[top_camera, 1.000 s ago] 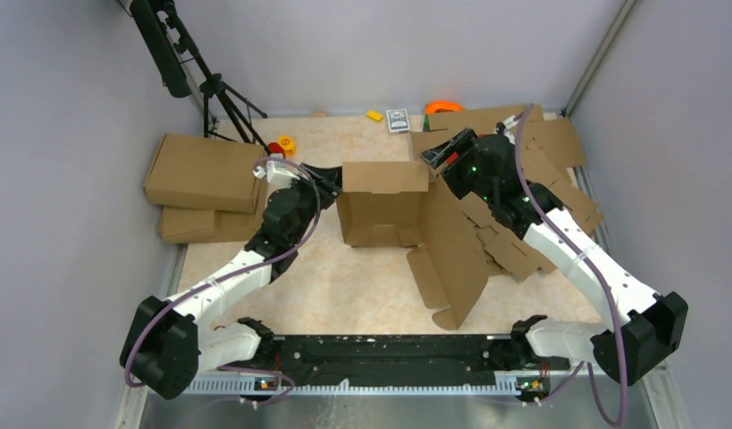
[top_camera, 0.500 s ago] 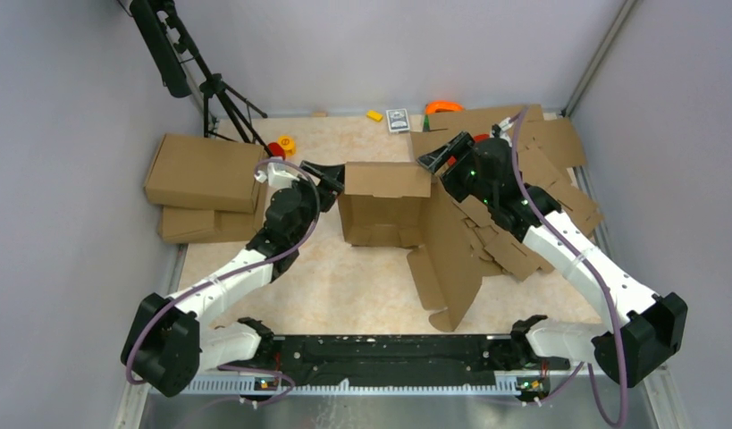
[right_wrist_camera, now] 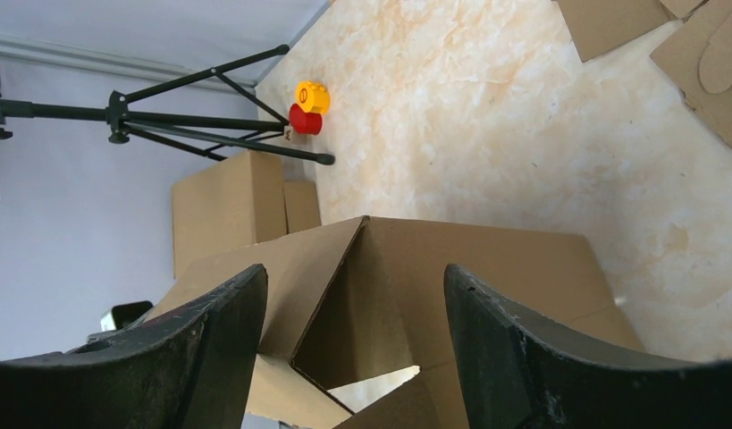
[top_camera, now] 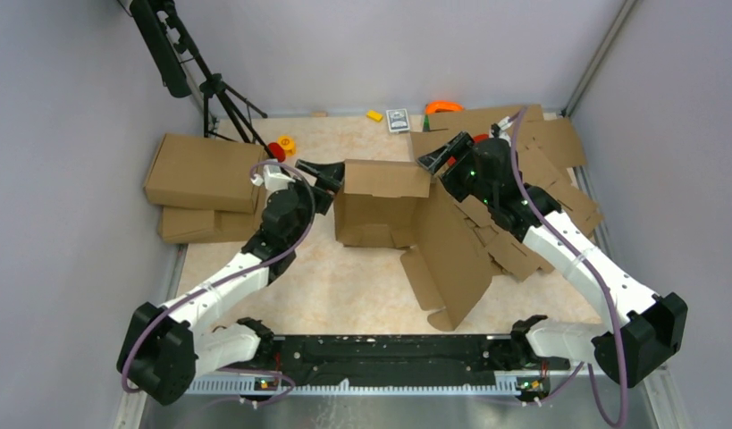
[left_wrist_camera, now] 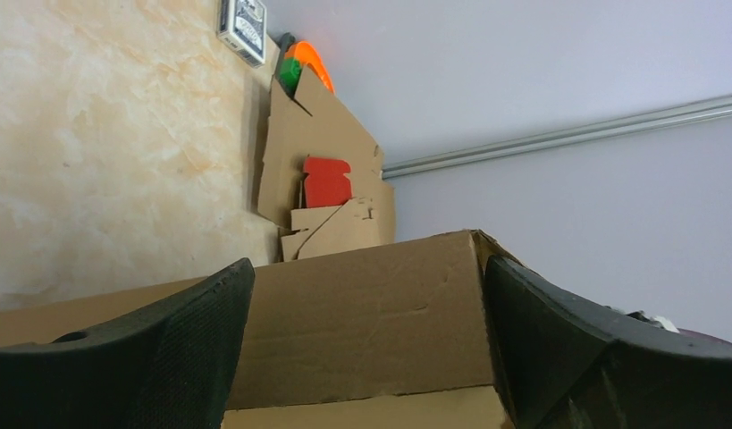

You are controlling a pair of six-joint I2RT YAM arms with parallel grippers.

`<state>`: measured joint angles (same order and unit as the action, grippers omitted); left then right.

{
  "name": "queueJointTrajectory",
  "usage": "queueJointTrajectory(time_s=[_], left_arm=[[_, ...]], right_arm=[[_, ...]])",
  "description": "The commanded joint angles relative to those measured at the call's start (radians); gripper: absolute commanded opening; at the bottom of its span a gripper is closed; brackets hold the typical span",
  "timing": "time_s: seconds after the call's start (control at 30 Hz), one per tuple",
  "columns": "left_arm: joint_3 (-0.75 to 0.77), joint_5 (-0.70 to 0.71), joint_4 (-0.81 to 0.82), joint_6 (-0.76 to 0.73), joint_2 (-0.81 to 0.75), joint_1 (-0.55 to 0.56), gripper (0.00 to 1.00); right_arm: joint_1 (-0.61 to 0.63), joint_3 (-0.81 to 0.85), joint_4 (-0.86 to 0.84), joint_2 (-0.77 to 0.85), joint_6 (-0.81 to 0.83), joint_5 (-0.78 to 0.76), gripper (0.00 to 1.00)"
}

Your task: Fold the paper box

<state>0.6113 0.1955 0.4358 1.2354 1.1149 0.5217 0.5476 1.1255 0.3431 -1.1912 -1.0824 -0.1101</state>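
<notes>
Left gripper: jaws wide apart, grasping nothing, facing the far left corner of the paper box, which stands mid-table. Right gripper likewise unclenched at the far right corner. Best to pinch each wall squarely; the big flap looks floppy.

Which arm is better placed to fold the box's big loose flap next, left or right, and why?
Right, probably. The right end effector sits open at the paper box's far right corner, beside the flap; the left end effector is at the opposite wall.
</notes>
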Motion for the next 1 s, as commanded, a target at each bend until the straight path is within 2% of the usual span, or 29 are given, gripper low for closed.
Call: queueJointTrajectory(time_s=[0.0,0.1,0.17,0.33,0.4,0.57,0.77,0.83,0.97], left_arm=[[0.031,-0.006,0.016,-0.007,-0.057,-0.009,0.97],[0.030,-0.019,0.015,0.004,-0.066,-0.019,0.83],[0.031,-0.016,-0.003,0.014,-0.067,-0.023,0.79],[0.036,-0.026,-0.022,0.022,-0.067,-0.036,0.88],[0.036,-0.041,-0.024,0.024,-0.075,-0.053,0.98],[0.042,-0.139,0.001,0.039,-0.077,-0.114,0.99],[0.035,-0.171,-0.007,0.053,-0.098,-0.163,0.98],[0.027,-0.190,-0.002,0.064,-0.100,-0.180,0.93],[0.016,-0.236,0.003,0.069,-0.090,-0.211,0.67]], right_arm=[[0.013,0.018,-0.020,0.013,0.029,0.006,0.71],[0.012,0.019,-0.018,0.012,0.033,0.000,0.71],[0.012,0.022,-0.019,0.013,0.034,0.001,0.71],[0.012,0.024,-0.019,0.010,0.036,-0.001,0.71],[0.012,0.024,-0.019,0.010,0.037,-0.002,0.71],[0.012,0.025,-0.022,0.009,0.039,0.004,0.71],[0.012,0.023,-0.028,0.002,0.041,0.015,0.71],[0.012,0.022,-0.027,0.000,0.043,0.016,0.70],[0.012,0.029,-0.031,-0.010,0.047,0.021,0.70]])
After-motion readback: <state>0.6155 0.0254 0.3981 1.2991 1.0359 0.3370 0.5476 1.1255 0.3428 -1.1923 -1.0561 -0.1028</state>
